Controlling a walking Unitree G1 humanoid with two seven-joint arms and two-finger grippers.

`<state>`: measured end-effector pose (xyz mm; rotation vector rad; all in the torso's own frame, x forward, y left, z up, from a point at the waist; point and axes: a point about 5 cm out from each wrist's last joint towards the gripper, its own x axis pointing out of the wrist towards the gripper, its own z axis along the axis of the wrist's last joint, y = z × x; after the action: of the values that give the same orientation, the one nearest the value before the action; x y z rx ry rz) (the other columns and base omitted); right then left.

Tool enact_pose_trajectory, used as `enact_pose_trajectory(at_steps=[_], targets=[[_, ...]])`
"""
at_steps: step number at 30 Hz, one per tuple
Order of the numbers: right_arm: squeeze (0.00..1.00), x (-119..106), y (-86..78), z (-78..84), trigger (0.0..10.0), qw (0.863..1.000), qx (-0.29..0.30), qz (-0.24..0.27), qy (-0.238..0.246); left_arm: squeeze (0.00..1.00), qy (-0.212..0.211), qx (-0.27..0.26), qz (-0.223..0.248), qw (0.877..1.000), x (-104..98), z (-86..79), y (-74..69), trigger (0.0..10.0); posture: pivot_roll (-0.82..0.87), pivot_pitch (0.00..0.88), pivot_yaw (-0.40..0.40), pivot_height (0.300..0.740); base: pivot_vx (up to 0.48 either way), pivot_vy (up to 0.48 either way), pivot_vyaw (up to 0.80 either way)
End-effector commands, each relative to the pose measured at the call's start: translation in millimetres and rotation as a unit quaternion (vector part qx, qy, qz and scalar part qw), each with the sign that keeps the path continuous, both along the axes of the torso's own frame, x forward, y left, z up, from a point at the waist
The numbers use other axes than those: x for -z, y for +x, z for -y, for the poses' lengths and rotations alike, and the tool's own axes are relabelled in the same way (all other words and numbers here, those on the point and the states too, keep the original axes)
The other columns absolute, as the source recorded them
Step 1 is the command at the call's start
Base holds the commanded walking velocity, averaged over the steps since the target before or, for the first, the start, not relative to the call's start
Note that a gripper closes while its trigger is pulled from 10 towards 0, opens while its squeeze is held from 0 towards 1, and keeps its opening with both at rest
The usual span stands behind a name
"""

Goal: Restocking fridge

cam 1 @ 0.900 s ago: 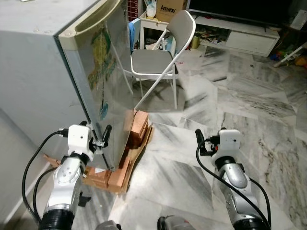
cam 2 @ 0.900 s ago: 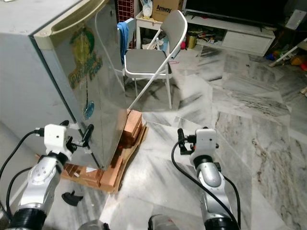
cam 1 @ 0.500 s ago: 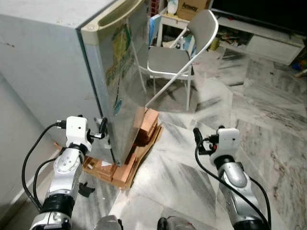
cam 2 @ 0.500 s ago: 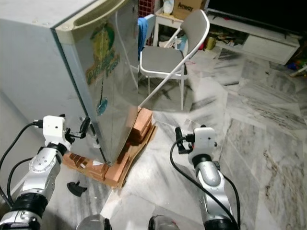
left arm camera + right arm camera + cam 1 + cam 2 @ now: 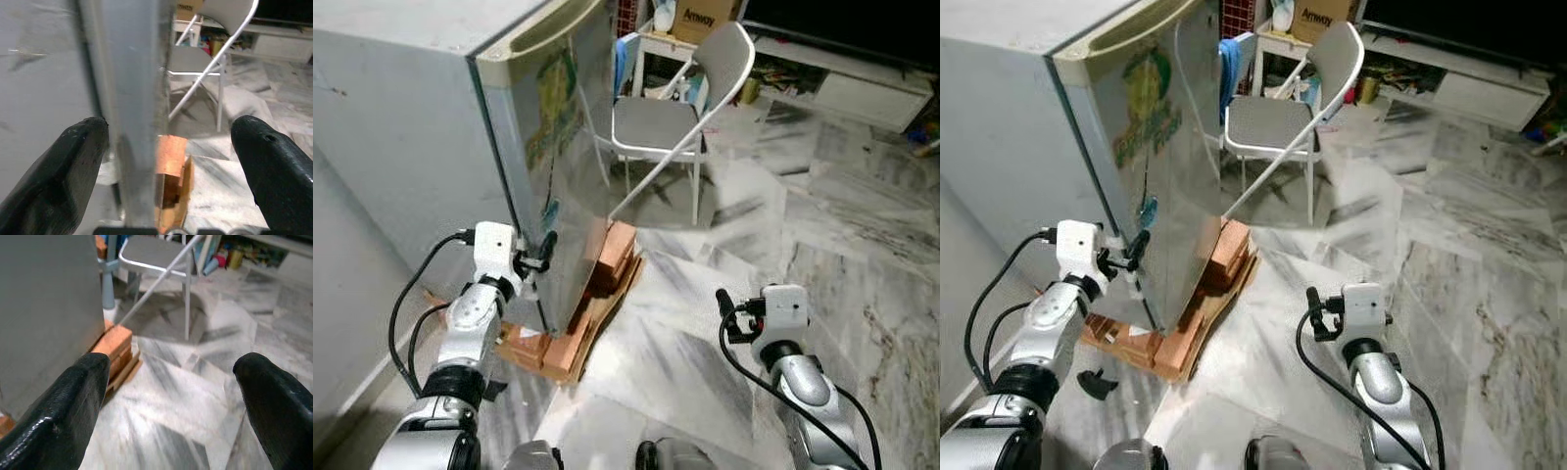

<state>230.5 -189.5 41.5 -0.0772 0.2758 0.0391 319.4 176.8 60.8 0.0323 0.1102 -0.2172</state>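
The grey fridge (image 5: 421,127) stands on bricks, and its door (image 5: 563,147), which carries a green and yellow sticker, looks shut. My left gripper (image 5: 544,257) is open at the door's lower edge. In the left wrist view, its fingers (image 5: 73,166) straddle the door's edge (image 5: 132,98), one on each side. My right gripper (image 5: 724,305) is open and holds nothing, low over the marble floor to the right of the fridge. Through its wrist view, its fingers (image 5: 73,406) frame the floor and the bricks.
Orange bricks (image 5: 607,264) on cardboard jut out under the fridge. A grey folding chair (image 5: 671,117) stands just behind it, with a cardboard box (image 5: 695,18) and a white TV bench (image 5: 842,83) further back. A wall (image 5: 342,323) runs close on my left. A small black object (image 5: 1092,384) lies by the bricks.
My left gripper has barely moved and is still at the fridge door's edge. The right gripper has sunk a little. Earlier, the camera itself shifted.
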Motion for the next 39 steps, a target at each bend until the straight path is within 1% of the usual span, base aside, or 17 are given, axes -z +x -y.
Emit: enact_pose_trajectory(at_steps=[1,10,18,22,23,24,25,26,27,28,29,30,31,32,35,36,39], targets=[[0.0,-7,0.8,3.6,10.0,1.0,0.001,0.01,-0.003,0.0,0.005,0.01,0.005,1.0,-3,5.2,4.7,10.0,-0.03,0.057,-0.049,0.74,0.0,0.0,0.0],[0.0,-8,-10.1,10.9,10.0,1.0,0.005,0.002,-0.009,0.0,0.015,-0.016,0.011,1.0,-16,5.5,22.8,10.0,-0.06,0.069,-0.047,0.74,0.0,0.0,0.0],[0.0,-10,-17.0,13.2,10.0,1.0,0.007,0.0,-0.012,0.0,0.029,-0.011,0.009,0.999,-22,9.8,31.1,10.0,-0.07,0.074,-0.047,0.74,0.0,0.0,0.0],[0.0,-12,-20.0,14.9,10.0,1.0,0.006,0.004,-0.015,0.0,0.03,0.025,0.022,0.999,-28,29.4,35.6,10.0,-0.08,0.074,-0.047,0.74,0.0,0.0,0.0],[0.0,-9,-23.7,16.1,10.0,1.0,0.003,-0.005,-0.022,0.0,0.038,0.083,0.042,0.995,-32,53.8,33.6,10.0,-0.07,0.071,-0.048,0.74,0.0,0.0,0.0],[0.0,-9,-23.7,16.1,10.0,1.0,0.003,-0.005,-0.022,0.0,0.038,0.083,0.042,0.995,-32,53.8,33.6,10.0,-0.07,0.071,-0.048,0.74,0.0,0.0,0.0],[0.0,-5,-27.5,18.1,10.0,0.999,0.002,-0.014,-0.029,0.0,0.038,0.149,0.065,0.986,-36,82.8,28.2,10.0,-0.06,0.07,-0.048,0.74,0.0,0.0,0.0],[0.0,-5,-27.5,18.1,10.0,0.999,0.002,-0.014,-0.029,0.0,0.038,0.149,0.065,0.986,-36,82.8,28.2,10.0,-0.06,0.07,-0.048,0.74,0.0,0.0,0.0],[0.0,8,-36.9,24.6,10.0,0.999,0.013,-0.042,-0.032,0.0,0.016,0.315,0.111,0.942,-47,156.4,-0.7,10.0,-0.05,0.067,-0.045,0.74,0.0,0.0,0.0],[0.0,12,-39.5,26.2,10.0,0.998,0.019,-0.05,-0.03,0.0,-0.011,0.383,0.121,0.916,-53,187.6,-19.1,10.0,-0.05,0.066,-0.043,0.74,0.0,0.0,0.0],[0.0,15,-40.3,25.9,10.0,0.998,0.021,-0.053,-0.026,0.0,-0.05,0.428,0.115,0.895,-61,207.7,-32.2,10.0,-0.05,0.066,-0.041,0.74,0.0,0.0,0.0],[0.0,15,-40.0,24.9,10.0,0.998,0.02,-0.053,-0.024,0.0,-0.084,0.451,0.102,0.883,-67,218.0,-39.0,10.0,-0.05,0.066,-0.039,0.74,0.0,0.0,0.0],[0.0,15,-40.0,24.9,10.0,0.998,0.02,-0.053,-0.024,0.0,-0.084,0.451,0.102,0.883,-67,218.0,-39.0,10.0,-0.05,0.066,-0.039,0.74,0.0,0.0,0.0],[0.0,15,-39.0,23.5,10.0,0.998,0.018,-0.052,-0.023,0.0,-0.109,0.464,0.089,0.875,-72,223.6,-40.1,10.0,-0.06,0.065,-0.035,0.74,0.0,0.0,0.0],[0.0,15,-37.1,20.9,10.0,0.998,0.014,-0.047,-0.023,0.0,-0.109,0.458,0.084,0.878,-75,220.8,-29.8,10.0,-0.06,0.061,-0.03,0.74,0.0,0.0,0.0],[0.0,16,-37.1,19.8,10.0,0.999,0.015,-0.048,-0.022,0.0,-0.102,0.443,0.08,0.887,-73,214.0,-21.7,10.0,-0.05,0.055,-0.023,0.74,0.0,0.0,0.0],[0.0,23,-38.3,18.5,10.0,0.998,0.02,-0.053,-0.015,0.0,-0.089,0.369,0.056,0.924,-57,181.0,-1.9,10.0,-0.04,0.052,-0.018,0.74,0.0,0.0,0.0]])
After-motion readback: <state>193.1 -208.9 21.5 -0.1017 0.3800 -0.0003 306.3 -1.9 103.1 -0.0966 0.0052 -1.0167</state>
